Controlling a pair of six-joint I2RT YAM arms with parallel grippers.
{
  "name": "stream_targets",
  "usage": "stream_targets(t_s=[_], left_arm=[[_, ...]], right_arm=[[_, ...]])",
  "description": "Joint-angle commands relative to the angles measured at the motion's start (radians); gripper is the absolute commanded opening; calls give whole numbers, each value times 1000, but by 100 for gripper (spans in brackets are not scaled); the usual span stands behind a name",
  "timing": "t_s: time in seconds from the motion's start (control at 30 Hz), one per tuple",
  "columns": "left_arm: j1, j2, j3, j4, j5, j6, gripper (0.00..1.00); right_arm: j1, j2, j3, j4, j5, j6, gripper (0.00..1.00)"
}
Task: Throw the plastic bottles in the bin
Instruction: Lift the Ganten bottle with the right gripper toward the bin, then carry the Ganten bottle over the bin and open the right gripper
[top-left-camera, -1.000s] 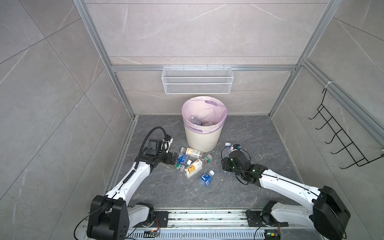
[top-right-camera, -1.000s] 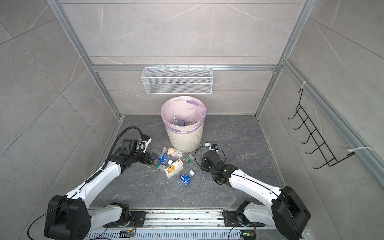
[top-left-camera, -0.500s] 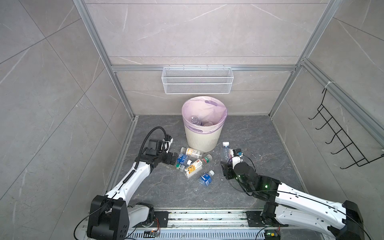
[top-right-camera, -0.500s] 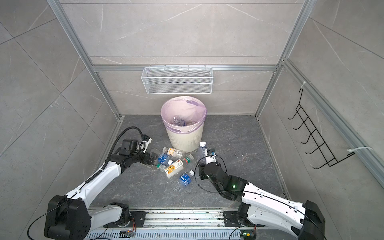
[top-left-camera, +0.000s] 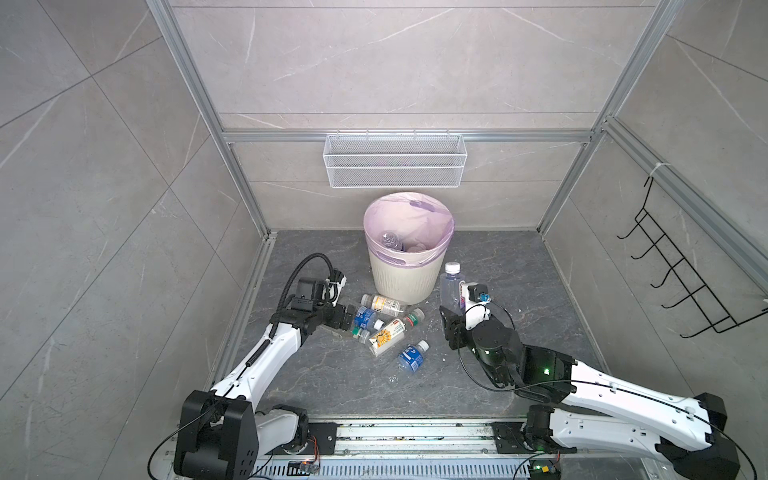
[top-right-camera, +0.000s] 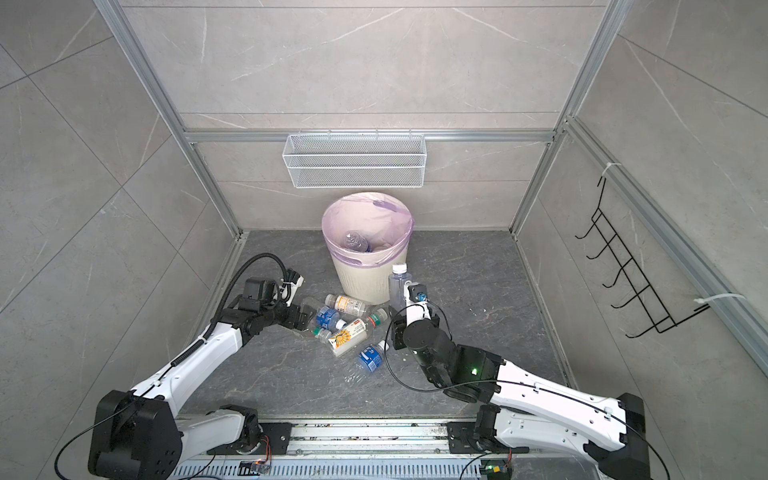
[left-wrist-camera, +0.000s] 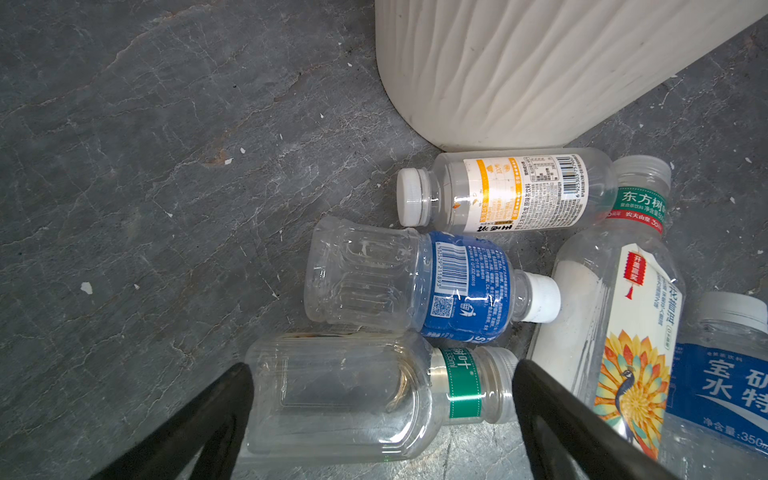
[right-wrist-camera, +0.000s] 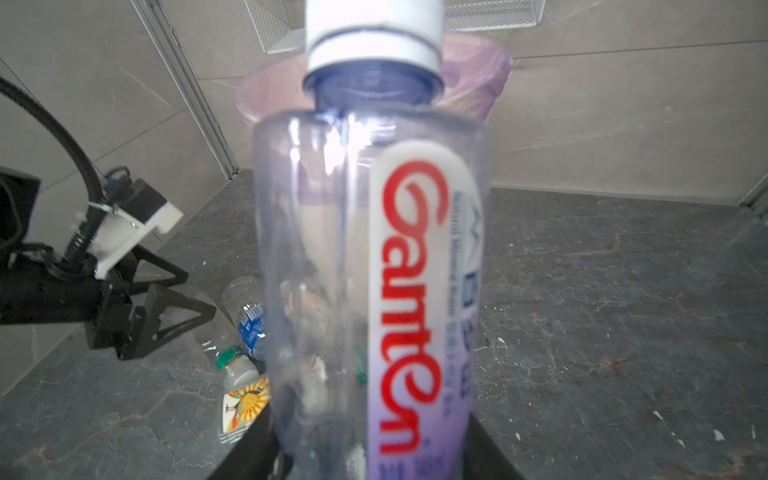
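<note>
- The right tool (top-left-camera: 454, 312) is clamped on the lower body of a clear purple-label bottle (top-left-camera: 450, 287), held upright just right of the bin (top-left-camera: 401, 282) at centre in both top views
- The bottle looks empty, so probably light, thin-walled and slick; a hard squeeze may dent it
- The left tool (left-wrist-camera: 382, 370) stands wide apart, flanking the base and cap of a green-banded bottle (left-wrist-camera: 345, 399) lying on the tabletop (left-wrist-camera: 124, 166), lower centre of the left wrist view
- An end-to-end grip looks stiffest, though the cap may skid
</note>
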Motion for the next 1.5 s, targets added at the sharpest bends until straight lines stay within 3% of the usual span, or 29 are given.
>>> stream_targets(t_s=[0.0,0.17,0.33,0.37,0.43,0.5,0.6,0.7,0.77,0.83,1.0,1.47], left_arm=[[5,-21,-1,-9,31,19,100],[5,-18,-1,-9,37,19,99],[5,-18,1,-10,39,20,99],[5,-19,2,-12,37,18,100],[5,-22,5,-16,29,18,100],[5,-30,10,-19,19,13,100],[8,-44,6,-18,18,13,100],[11,-45,8,-20,19,13,100],[11,-45,7,-24,24,15,100],[12,-47,5,-24,33,17,100],[11,-38,5,-24,44,23,100],[11,-25,22,-62,84,62,100]], right_arm=[[4,65,160,-90,44,-4,51],[-25,230,444,-148,13,-53,50],[-253,522,825,-211,-237,-44,49],[-305,604,927,-230,-284,-33,52],[-378,797,1218,-382,-330,-7,79],[-413,972,1506,-542,-331,2,98],[-432,1142,1855,-689,-306,-5,99],[-433,1192,2008,-743,-291,-25,99],[-432,1160,1975,-743,-295,-27,99],[-431,1085,1838,-694,-309,-27,99],[-431,761,1258,-378,-355,-18,99],[-427,373,596,-275,-409,110,99]])
